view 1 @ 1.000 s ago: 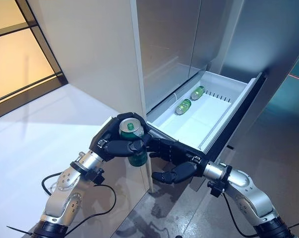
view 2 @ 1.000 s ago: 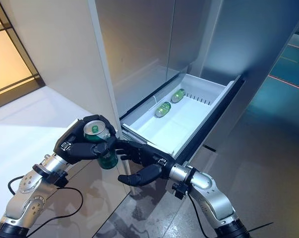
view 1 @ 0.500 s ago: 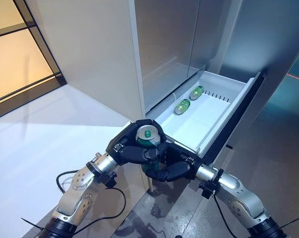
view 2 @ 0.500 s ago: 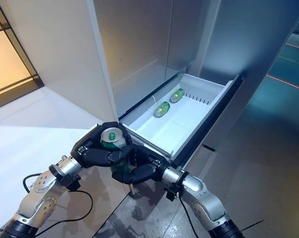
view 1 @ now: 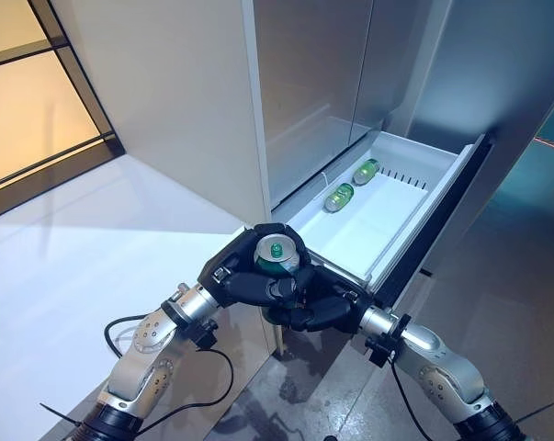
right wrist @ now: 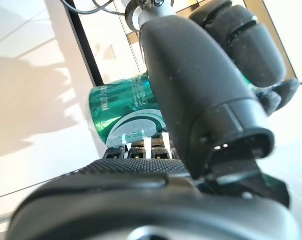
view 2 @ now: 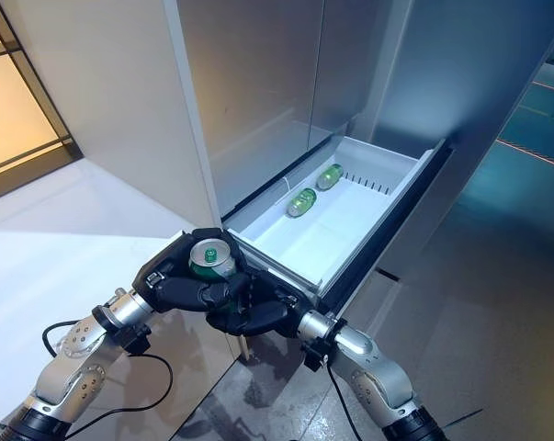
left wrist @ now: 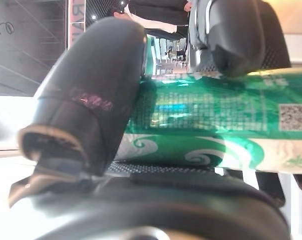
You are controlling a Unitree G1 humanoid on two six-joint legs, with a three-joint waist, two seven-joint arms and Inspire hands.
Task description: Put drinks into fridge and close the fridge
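A green drink can (view 1: 277, 254) stands upright in the air just off the near corner of the open fridge drawer (view 1: 437, 220). My left hand (view 1: 237, 276) is curled round its upper part, thumb and fingers on the green wall (left wrist: 216, 115). My right hand (view 1: 320, 308) is open round its lower part, and the can (right wrist: 125, 107) shows between that thumb and fingers. Two more green cans (view 1: 339, 197) (view 1: 366, 172) lie on their sides at the drawer's far end.
The drawer's white floor (view 1: 373, 220) is bare nearer to me. Grey fridge doors (view 1: 304, 83) rise above it, with a pale cabinet side (view 1: 166, 92) to the left. A white table top spreads at left and a dark glossy floor (view 1: 506, 294) at right.
My left hand carried the can right toward the drawer's near corner. My right hand, open beside the can a second ago, has come round its lower part, still open.
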